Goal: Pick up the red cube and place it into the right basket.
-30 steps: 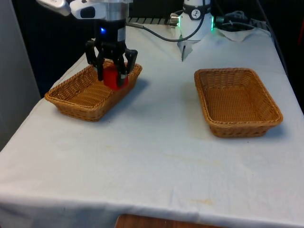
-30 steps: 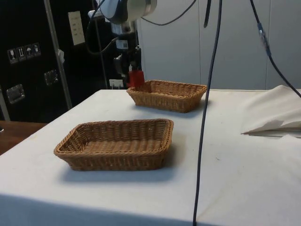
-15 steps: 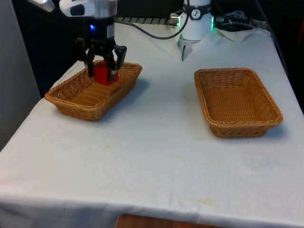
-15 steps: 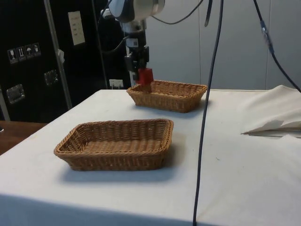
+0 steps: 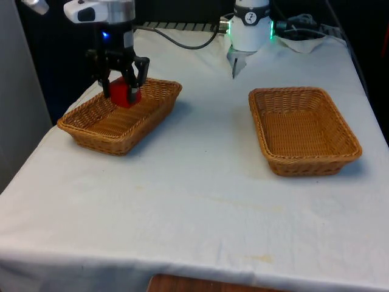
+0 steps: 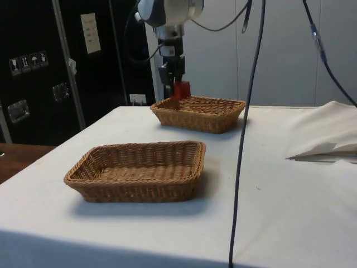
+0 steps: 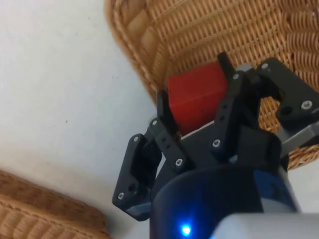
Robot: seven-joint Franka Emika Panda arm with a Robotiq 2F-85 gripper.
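Observation:
My gripper [image 5: 121,93] is shut on the red cube [image 5: 123,92] and holds it just above the near end of the wicker basket [image 5: 91,135] on the front view's left. From the side, the cube [image 6: 181,89] hangs in the gripper [image 6: 178,92] over the left end of the farther basket [image 6: 198,121]. The wrist view has the cube [image 7: 197,97] clamped between both black fingers [image 7: 165,115], over the rim of that basket [image 7: 142,64]. The basket on the front view's right [image 5: 304,167] holds nothing and stands far from the gripper.
The two baskets stand apart on the white cloth [image 5: 200,182], with bare cloth between them. A black cable [image 6: 242,167] hangs down through the side view. Folded white cloth [image 6: 329,139] lies at the table's edge. The robot's base [image 5: 249,30] and cables sit at the far end.
The gripper has carried the cube towards the front view's left and farther back, from beside the left basket's right rim to above its near end. The grip stayed shut.

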